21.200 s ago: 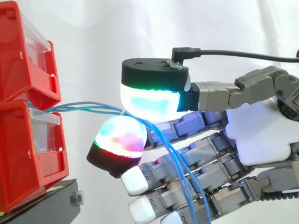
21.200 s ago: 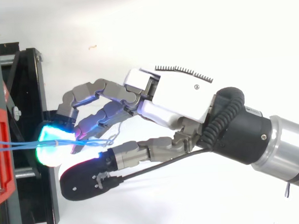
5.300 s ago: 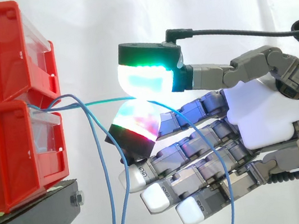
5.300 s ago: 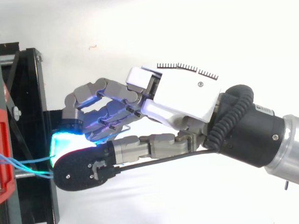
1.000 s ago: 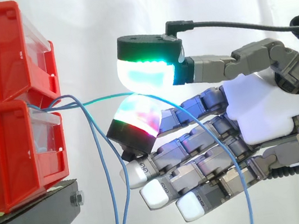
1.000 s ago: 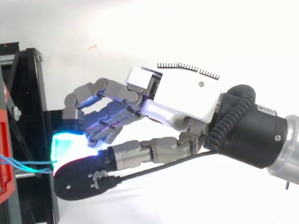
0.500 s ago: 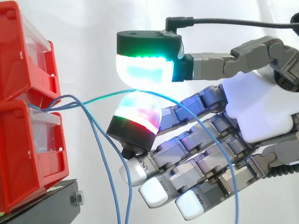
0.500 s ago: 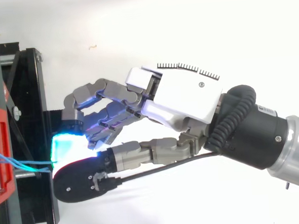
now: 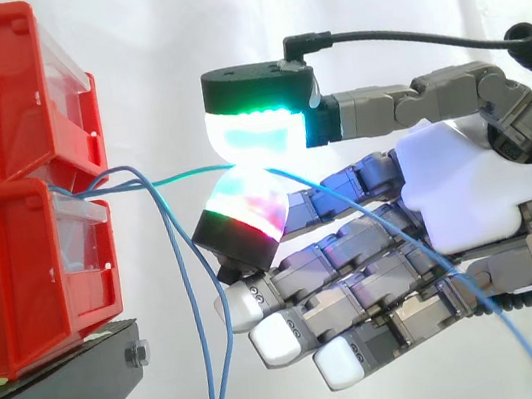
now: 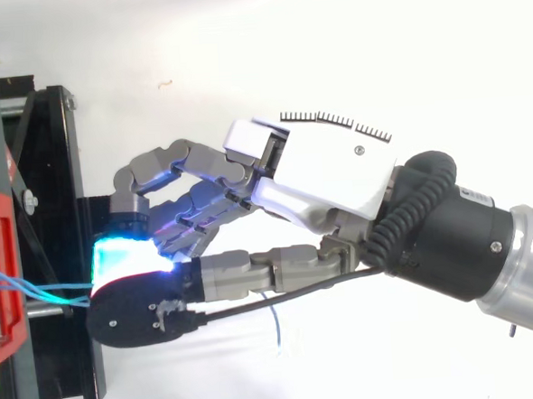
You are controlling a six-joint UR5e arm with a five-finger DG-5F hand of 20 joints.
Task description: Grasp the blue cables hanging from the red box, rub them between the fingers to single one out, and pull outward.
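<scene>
Just right of the stacked red plastic box (image 9: 24,268), the robot hand (image 9: 467,188) pinches one thin blue cable (image 9: 181,175) between its glowing pads (image 9: 256,138); two other blue cables (image 9: 192,302) hang free beside the box. Pull straight outward, pinch firm, so it cannot slip.

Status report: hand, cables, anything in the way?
Hand shut on one blue cable, pinched between fingers. Two other cables hang loose from red box. No obstruction seen.
</scene>
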